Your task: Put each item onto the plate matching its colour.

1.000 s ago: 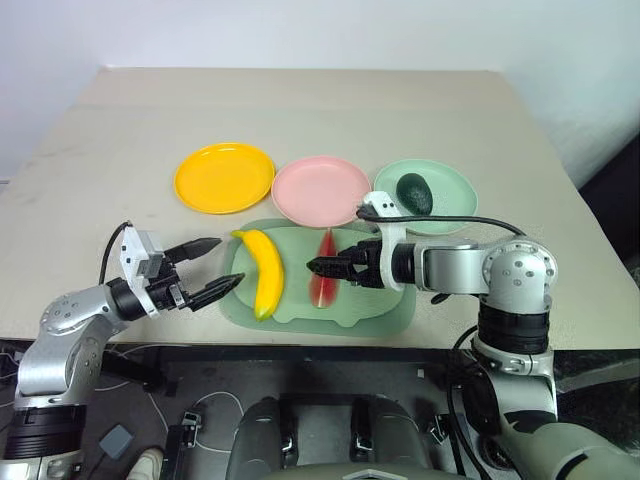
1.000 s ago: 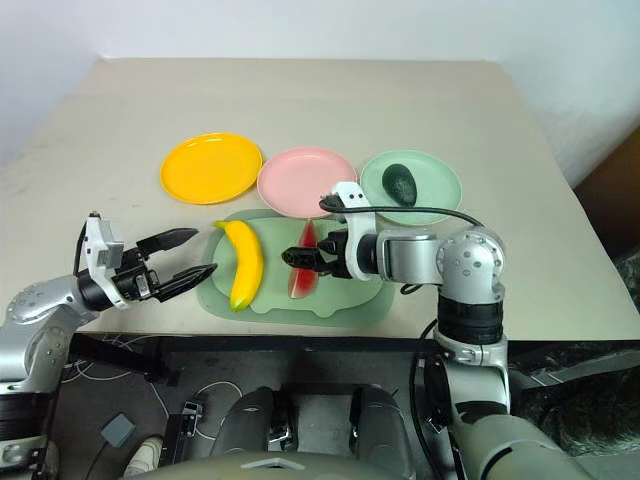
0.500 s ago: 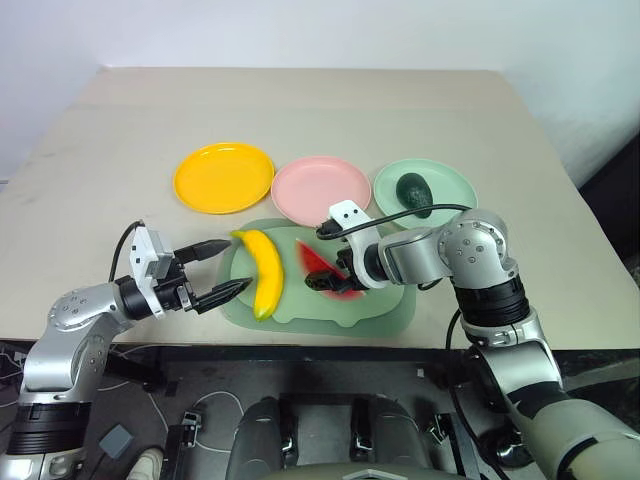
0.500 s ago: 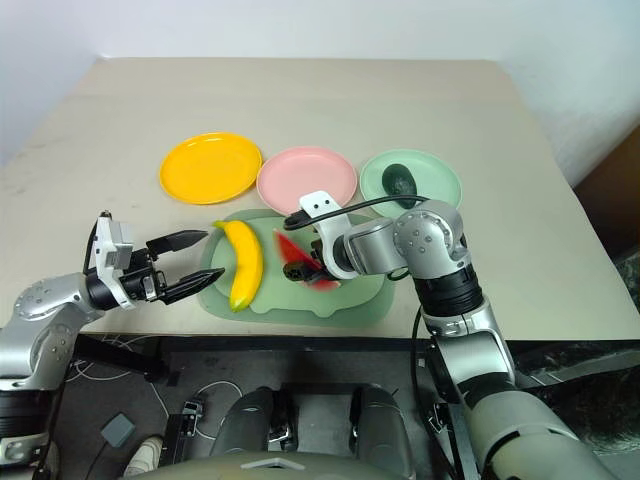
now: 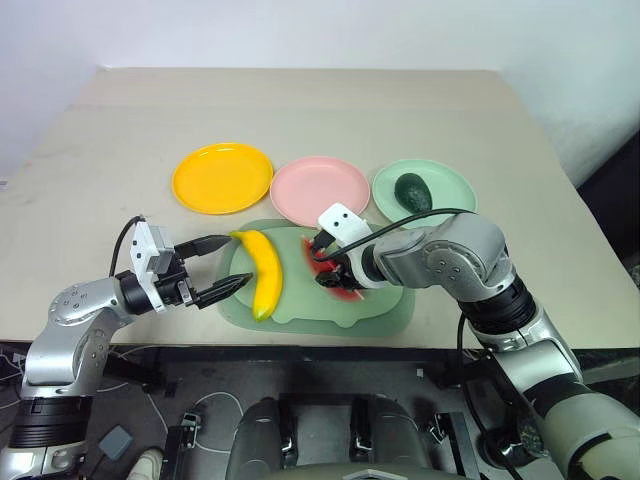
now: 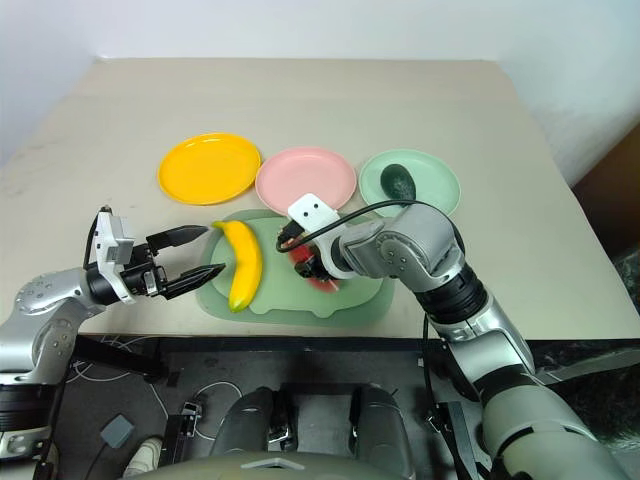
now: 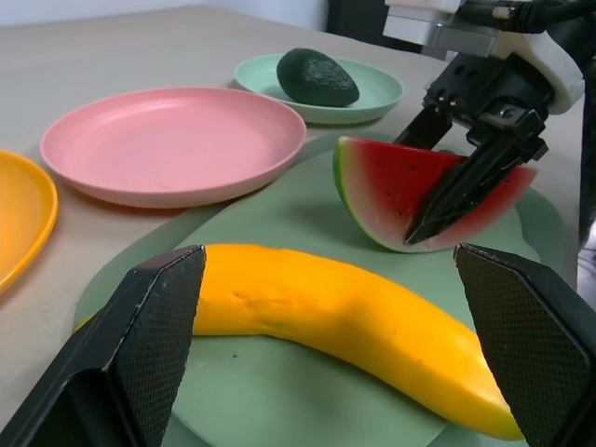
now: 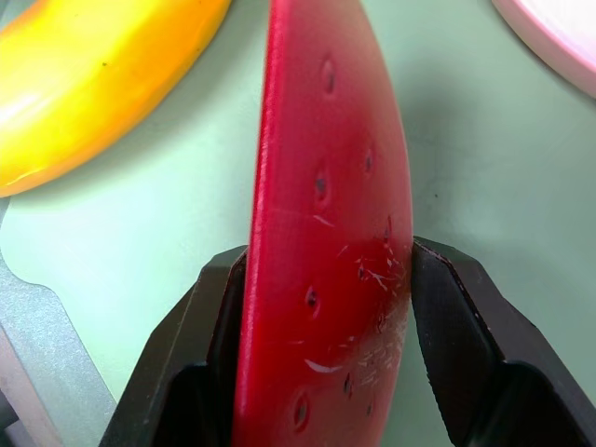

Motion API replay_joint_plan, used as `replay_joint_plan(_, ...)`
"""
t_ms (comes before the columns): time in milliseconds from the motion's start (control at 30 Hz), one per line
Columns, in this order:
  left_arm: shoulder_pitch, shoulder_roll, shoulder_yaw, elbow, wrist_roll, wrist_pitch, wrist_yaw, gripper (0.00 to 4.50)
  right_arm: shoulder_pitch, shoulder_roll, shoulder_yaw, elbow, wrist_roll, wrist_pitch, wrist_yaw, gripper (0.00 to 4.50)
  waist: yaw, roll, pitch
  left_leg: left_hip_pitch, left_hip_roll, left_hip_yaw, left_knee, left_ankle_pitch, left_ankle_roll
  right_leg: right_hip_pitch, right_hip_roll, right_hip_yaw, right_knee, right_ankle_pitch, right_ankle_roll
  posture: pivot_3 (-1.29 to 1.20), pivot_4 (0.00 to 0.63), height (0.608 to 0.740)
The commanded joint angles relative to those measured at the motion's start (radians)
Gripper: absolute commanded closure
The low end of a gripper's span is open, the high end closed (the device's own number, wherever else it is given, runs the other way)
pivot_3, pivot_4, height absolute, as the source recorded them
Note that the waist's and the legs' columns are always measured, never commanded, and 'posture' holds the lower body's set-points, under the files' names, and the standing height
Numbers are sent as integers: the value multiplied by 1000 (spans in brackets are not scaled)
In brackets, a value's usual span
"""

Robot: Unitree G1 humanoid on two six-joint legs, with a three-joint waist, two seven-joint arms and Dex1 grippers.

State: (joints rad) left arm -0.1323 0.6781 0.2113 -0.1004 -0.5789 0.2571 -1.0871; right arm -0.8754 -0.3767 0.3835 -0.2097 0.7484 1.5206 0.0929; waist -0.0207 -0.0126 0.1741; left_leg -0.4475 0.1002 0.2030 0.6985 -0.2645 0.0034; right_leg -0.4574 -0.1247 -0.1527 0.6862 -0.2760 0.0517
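Observation:
My right gripper (image 5: pixel 328 272) is shut on the red watermelon wedge (image 5: pixel 338 278), which stands on its green rind on the pale green board (image 5: pixel 385 308). Its fingers (image 8: pixel 186 372) press both flat faces of the wedge (image 8: pixel 326 233). The yellow banana (image 5: pixel 263 272) lies on the board's left part. My left gripper (image 5: pixel 218 267) hovers open just left of the banana (image 7: pixel 345 321), with nothing between its fingers. The dark green avocado (image 5: pixel 412 191) sits on the mint green plate (image 5: pixel 445 175). The pink plate (image 5: pixel 320 190) and the yellow-orange plate (image 5: pixel 222 178) hold nothing.
The three plates stand in a row just behind the board on a beige table (image 5: pixel 300 110). The table's front edge runs close below the board.
My right gripper has rolled, dropped a little and shut on the watermelon wedge, which has turned from standing front to back to standing across the board. The left gripper has stayed where it was.

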Motion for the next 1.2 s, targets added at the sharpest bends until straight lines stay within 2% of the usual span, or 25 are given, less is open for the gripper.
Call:
replay_joint_plan(33, -12, 8, 10, -12, 0, -11, -4, 0, 2, -7, 14, -28, -38, 7, 49, 2284, 0, 0, 0, 0, 0, 0, 0, 0, 0, 0, 0, 0, 0, 0, 0, 0, 150, 695)
replay_joint_plan(200, -4, 8, 19, -20, -5, -6, 4, 0, -72, -16, -131, -31, -25, -70, 168, 2303, 0, 0, 0, -2, 0, 0, 0, 0, 0, -2, 0, 0, 0, 0, 0, 0, 150, 695)
replay_joint_plan(333, 1, 10, 24, -26, -7, -4, 9, 0, -184, 17, -212, 98, -66, -138, 204, 2311, -3, 0, 0, -3, 0, 0, 0, 0, 0, -3, 1, 0, 0, 0, 0, 0, 150, 695)
replay_joint_plan(433, 3, 8, 25, -29, -5, -5, 15, 0, -300, 67, -225, 325, -151, -272, 224, 2311, -5, 0, 0, -2, 0, 1, 0, 0, 0, -3, 1, 0, 0, 0, 0, 0, 150, 695)
replay_joint_plan(567, 5, 6, 27, -33, -3, -9, 26, 0, -403, 118, -160, 607, -323, -532, 260, 2311, -7, 0, 0, -3, 0, 5, 0, 0, 0, -4, 1, 1, 0, 0, 0, 0, 150, 695)
replay_joint_plan(667, 10, 1, 30, -43, -1, -12, 42, 0, -500, 193, -163, 898, -411, -707, 289, 2311, -17, 0, 0, -4, 0, 7, 0, 0, 0, -5, 1, 2, 1, 0, 0, 0, 150, 695)
replay_joint_plan(833, 28, -6, 28, -66, -3, -11, 58, 0, -579, 282, -170, 1230, -526, -877, 316, 2311, -27, 0, 0, -4, 0, 9, 0, 0, -1, -7, 1, 3, 1, 0, 0, 0, 150, 695)
replay_joint_plan(933, 35, -7, 29, -75, -5, -10, 64, 0, -596, 324, -185, 1354, -570, -919, 334, 2311, -28, 0, 0, -4, 1, 9, 0, 0, -1, -7, 1, 3, 1, 0, 0, 0, 150, 695)
replay_joint_plan(1133, 47, -6, 36, -80, -6, -15, 75, 0, -589, 372, -212, 1461, -635, -952, 338, 2311, -27, 1, 0, -6, 1, 9, 0, 0, -1, -8, 1, 4, 2, 0, 0, 0, 150, 695)
replay_joint_plan(1200, 49, -7, 38, -82, -7, -15, 78, 0, -588, 374, -225, 1471, -651, -962, 334, 1591, -26, 1, 1, -6, 1, 9, 0, 0, -1, -8, 1, 4, 2, 0, 0, 0, 150, 695)
